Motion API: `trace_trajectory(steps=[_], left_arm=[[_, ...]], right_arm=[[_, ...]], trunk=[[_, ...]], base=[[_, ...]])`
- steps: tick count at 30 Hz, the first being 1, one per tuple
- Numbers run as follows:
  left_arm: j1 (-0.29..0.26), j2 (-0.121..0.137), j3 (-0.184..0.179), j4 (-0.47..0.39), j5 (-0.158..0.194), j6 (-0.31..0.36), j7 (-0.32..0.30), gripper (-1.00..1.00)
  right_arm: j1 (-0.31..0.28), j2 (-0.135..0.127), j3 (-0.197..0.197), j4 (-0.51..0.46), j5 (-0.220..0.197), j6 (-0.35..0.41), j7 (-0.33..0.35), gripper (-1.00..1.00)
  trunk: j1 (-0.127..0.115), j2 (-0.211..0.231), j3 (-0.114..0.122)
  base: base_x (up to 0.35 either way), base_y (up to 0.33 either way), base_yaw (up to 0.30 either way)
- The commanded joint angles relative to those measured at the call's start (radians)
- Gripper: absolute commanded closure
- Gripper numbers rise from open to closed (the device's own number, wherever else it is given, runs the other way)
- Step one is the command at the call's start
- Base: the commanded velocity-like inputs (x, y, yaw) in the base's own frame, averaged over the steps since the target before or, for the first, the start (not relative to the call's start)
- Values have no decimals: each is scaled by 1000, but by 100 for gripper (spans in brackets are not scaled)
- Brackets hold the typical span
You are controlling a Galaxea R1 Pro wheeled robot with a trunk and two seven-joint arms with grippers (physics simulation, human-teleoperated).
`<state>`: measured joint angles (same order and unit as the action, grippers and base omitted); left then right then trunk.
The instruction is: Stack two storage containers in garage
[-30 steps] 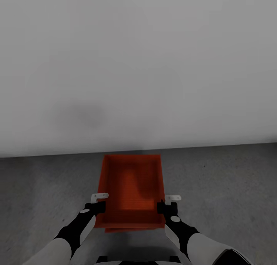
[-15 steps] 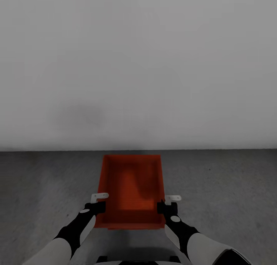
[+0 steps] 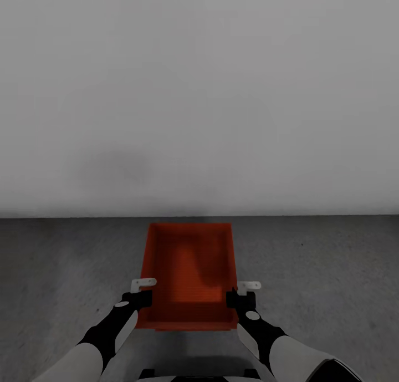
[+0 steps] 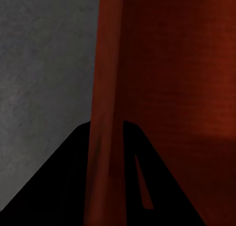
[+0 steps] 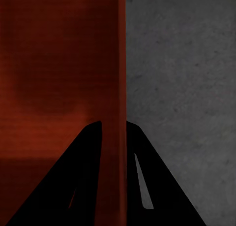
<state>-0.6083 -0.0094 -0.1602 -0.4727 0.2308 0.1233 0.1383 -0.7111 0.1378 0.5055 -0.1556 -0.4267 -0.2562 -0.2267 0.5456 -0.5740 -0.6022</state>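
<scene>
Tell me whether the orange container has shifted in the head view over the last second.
No. The container sits at the same spot between the left pincer and right pincer. The wall-floor line levelled, so the camera turned.

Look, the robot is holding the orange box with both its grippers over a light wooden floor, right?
Not quite. Both grippers, left and right, do pinch the side walls of the orange box, but the floor under it is dark grey concrete, not light wood. The head view shows this, and both wrist views show grey beside the box walls.
</scene>
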Motion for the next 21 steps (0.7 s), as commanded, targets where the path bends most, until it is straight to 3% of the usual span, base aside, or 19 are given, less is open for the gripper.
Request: trace_trajectory(steps=[1,12,21], left_arm=[[-1,8,2,-6,-4,6,14,100],[-1,8,2,-5,-4,6,14,100],[-1,11,2,-2,-4,6,14,100]], right_arm=[[-1,0,-28,67,-18,-5,0,100],[-1,0,-28,67,-19,-5,0,100],[-1,0,-28,67,-20,-6,0,100]], trunk=[[0,-1,-1],[0,-1,-1],[0,-1,-1]], base=[[0,0,0],[0,-147,0],[0,-28,0]])
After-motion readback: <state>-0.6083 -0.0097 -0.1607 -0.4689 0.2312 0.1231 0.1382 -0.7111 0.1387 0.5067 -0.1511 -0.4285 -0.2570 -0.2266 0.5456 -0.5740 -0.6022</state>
